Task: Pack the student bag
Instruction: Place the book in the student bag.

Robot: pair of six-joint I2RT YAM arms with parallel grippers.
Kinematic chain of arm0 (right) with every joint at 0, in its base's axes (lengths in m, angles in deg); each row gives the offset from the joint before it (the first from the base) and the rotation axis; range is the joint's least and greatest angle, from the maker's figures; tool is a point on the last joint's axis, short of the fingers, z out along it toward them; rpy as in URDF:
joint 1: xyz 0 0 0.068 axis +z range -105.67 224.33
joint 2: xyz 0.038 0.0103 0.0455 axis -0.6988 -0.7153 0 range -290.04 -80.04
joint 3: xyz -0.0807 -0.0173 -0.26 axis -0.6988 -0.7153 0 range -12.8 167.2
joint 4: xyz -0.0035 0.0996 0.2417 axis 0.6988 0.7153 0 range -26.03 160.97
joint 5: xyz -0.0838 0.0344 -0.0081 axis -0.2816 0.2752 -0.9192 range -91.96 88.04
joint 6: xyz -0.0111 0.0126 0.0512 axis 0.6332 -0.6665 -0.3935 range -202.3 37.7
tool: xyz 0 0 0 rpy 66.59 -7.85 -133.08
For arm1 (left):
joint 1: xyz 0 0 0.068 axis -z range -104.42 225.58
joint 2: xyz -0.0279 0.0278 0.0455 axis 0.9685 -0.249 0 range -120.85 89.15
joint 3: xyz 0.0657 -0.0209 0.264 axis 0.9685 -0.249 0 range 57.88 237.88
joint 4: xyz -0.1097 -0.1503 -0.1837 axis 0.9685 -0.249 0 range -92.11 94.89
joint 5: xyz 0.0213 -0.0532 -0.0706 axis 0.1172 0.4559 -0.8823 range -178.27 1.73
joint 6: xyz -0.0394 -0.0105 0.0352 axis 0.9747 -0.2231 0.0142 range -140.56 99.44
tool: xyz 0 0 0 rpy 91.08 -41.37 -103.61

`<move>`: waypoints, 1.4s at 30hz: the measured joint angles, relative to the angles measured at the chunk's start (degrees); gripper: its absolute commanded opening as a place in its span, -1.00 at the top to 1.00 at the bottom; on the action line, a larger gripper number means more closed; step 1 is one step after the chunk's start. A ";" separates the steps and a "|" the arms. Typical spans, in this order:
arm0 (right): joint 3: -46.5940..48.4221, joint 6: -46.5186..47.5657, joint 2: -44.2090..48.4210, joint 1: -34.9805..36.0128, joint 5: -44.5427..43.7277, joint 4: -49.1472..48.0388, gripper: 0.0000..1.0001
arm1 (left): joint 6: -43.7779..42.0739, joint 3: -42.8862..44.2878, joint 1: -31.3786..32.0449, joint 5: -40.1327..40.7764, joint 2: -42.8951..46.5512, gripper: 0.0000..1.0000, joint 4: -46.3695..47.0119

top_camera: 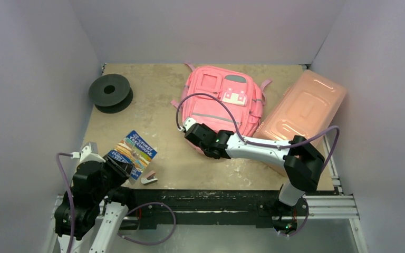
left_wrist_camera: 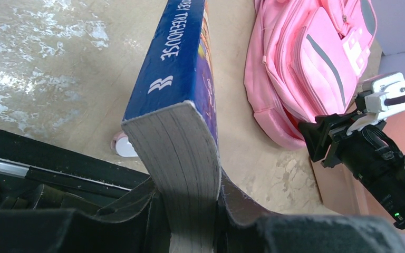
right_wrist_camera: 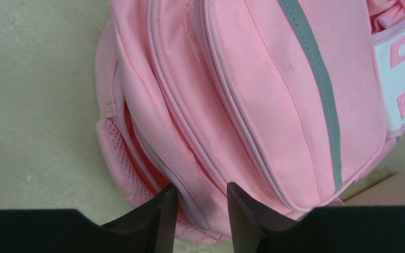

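Pink fabric of the student bag (top_camera: 221,100) lies flat, front up, at the far middle of the table (top_camera: 190,168). I have the right gripper (right_wrist_camera: 200,203) at its near edge, jaws narrow with a ridge of bag fabric between the fingers (right_wrist_camera: 161,216); whether they pinch it I cannot tell. At near left, the left gripper (left_wrist_camera: 190,211) is clamped on a blue-spined book (left_wrist_camera: 171,79) by its page edges. A salmon box (top_camera: 306,108) lies just right of the bag

Table (top_camera: 182,158), backpack (top_camera: 219,100), salmon box (top_camera: 306,108), spool (top_camera: 111,92), clip (top_camera: 148,178)
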 measured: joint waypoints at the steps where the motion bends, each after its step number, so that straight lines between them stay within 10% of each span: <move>1: 0.00 -0.02 0.00 0.00 -0.26 -0.02 0.10 | 0.00 -0.04 0.00 -0.20 0.00 1.00 0.07; 8: -0.28 0.15 -3.43 0.00 -4.26 -2.78 -0.24 | 0.46 -0.94 0.00 -3.43 0.00 1.00 1.22; 15: -1.66 1.38 -8.52 0.02 -11.17 -7.56 1.00 | 1.81 -1.86 0.00 -7.96 -0.31 1.00 4.00; 42: 14.05 -5.31 7.45 -12.00 16.79 0.70 1.00 | 29.27 -24.04 1.11 -30.58 -12.24 1.00 53.42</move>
